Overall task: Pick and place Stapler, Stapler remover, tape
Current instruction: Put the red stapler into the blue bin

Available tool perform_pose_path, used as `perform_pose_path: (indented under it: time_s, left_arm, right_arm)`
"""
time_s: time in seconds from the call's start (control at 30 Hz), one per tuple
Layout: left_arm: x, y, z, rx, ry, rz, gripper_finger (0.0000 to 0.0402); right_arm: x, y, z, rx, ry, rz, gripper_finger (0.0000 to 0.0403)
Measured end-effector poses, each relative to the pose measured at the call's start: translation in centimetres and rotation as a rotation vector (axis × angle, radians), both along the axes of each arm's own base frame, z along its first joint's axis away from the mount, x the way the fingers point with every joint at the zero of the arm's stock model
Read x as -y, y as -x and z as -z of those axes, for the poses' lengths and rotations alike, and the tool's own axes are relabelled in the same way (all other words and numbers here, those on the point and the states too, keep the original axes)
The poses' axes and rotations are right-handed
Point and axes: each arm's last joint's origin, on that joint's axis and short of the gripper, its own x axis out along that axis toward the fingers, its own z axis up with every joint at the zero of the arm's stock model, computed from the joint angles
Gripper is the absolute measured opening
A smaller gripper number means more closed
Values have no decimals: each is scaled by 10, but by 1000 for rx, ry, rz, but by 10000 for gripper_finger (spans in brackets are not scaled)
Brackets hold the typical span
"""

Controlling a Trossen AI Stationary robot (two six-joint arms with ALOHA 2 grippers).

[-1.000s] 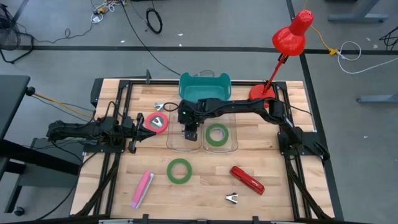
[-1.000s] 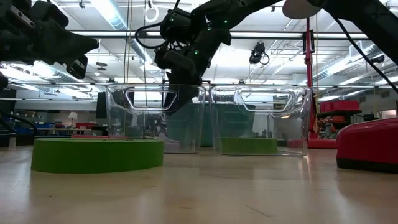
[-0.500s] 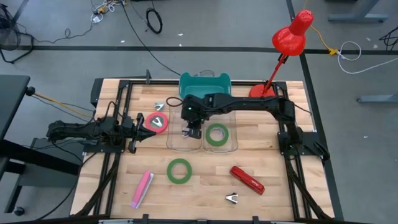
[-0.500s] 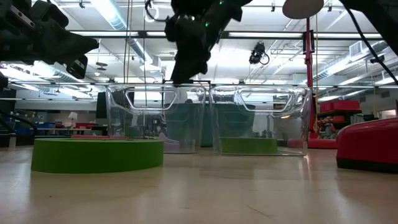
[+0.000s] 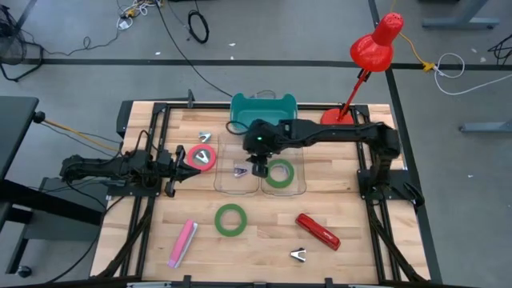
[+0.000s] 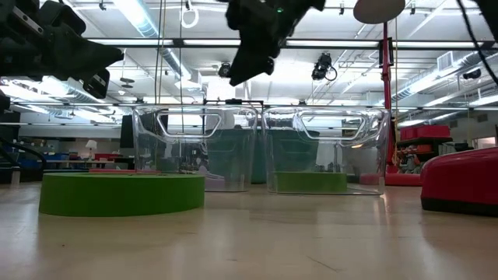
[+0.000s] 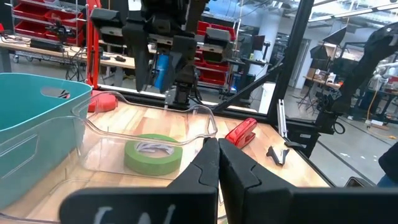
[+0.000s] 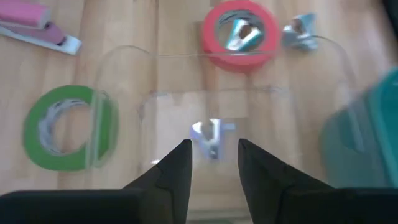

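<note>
Over the two clear bins [image 5: 260, 172] in the middle of the wooden surface [image 5: 352, 240], the right gripper [image 5: 260, 166] hangs above the spot where they meet, jaws a little apart and holding nothing. A small silver staple remover [image 5: 240, 170] lies in the left clear bin, right under those jaws in the right wrist view [image 8: 211, 135], and one green tape roll [image 5: 279, 173] sits in the right clear bin. A teal tub [image 5: 263, 110] stands just behind the clear bins, and a red desk lamp [image 5: 374, 50] rises from the back right corner. The left gripper [image 5: 181, 166] waits raised at the left side, jaws closed to a narrow tip with nothing between them, just beside the red-pink tape roll [image 5: 202, 157], which has something silvery lying in its open centre. Another small silver remover [image 5: 205, 137] lies near the teal tub's left corner. Closer to the front edge there's a second green tape roll [image 5: 230, 219] lying in the open, a pink stapler [image 5: 182, 242] to its left, a red stapler [image 5: 318, 231] to its right, and one more silver remover [image 5: 298, 254] near the red one. In the low view that front green roll [image 6: 121, 193] sits in front of the left clear bin.
</note>
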Motion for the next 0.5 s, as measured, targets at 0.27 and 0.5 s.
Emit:
perform_pose_path:
  time_s: [0.27,0.5]
  left_arm:
    - [0,0,0,-1,0,-1,3]
    - [0,0,0,0,0,-1,3]
  right_arm:
    - [-4,51,-2,54,54,72,132]
    - [-8,89,0,57,29,123,132]
